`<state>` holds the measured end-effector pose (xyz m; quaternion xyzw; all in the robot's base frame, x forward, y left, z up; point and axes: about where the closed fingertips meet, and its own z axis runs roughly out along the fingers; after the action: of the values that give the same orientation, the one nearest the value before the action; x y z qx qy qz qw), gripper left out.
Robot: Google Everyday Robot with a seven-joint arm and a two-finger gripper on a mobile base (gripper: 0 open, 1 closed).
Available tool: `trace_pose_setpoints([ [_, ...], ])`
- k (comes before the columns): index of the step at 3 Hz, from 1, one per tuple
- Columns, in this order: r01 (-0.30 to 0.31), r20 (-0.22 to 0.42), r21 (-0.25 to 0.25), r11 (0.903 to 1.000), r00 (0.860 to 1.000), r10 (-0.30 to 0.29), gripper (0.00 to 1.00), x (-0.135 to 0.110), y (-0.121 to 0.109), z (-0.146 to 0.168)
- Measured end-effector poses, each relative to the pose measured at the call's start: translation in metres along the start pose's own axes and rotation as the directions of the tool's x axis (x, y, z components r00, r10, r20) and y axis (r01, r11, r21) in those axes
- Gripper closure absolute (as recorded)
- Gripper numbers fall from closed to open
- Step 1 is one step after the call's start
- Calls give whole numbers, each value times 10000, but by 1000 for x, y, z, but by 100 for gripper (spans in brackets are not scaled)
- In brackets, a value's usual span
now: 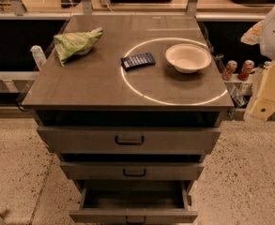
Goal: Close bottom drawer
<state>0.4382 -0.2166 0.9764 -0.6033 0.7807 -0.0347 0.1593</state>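
The bottom drawer (133, 214) of the grey cabinet is pulled far out toward me, and its dark empty inside (133, 196) shows from above. Its small dark handle (135, 219) sits at the lower edge of the view. The middle drawer (133, 171) and the top drawer (127, 139) stand out a little less, each with a dark handle. My gripper (264, 100) is at the right edge of the view, well above the cabinet top and well above and to the right of the bottom drawer, with the pale arm above it.
On the cabinet top (95, 86) lie a green chip bag (76, 42), a dark blue packet (137, 60) and a white bowl (188, 57). Two red cans (238, 69) stand to the right, and a bottle (37, 55) to the left. The floor is speckled stone (15, 172).
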Motion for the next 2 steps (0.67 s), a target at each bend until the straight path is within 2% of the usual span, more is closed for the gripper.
trace_pose_setpoints([
  [1, 0, 0, 0, 10000, 10000, 0, 0, 0, 0, 0],
  [2, -132, 399, 76, 9999, 9991, 128, 0, 8, 6, 13],
])
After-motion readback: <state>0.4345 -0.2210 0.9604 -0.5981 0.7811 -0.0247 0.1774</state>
